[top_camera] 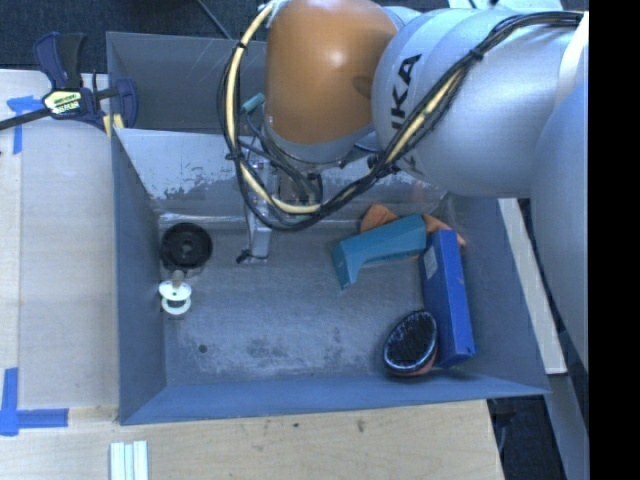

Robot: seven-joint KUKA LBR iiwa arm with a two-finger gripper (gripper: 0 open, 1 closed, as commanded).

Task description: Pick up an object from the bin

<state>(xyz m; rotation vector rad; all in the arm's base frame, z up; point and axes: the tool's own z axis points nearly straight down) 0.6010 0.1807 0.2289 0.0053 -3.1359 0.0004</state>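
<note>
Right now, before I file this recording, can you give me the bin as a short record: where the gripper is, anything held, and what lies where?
gripper: gripper low over bare floor of the bin, left of centre, towards the back wall
held: nothing seen at it
nearest: black round disc on the view's left, apart from the gripper
in front of the disc: small white piece
right half: teal block, orange thing behind it
right wall: long blue box
front right corner: black oval brush against the box
</note>
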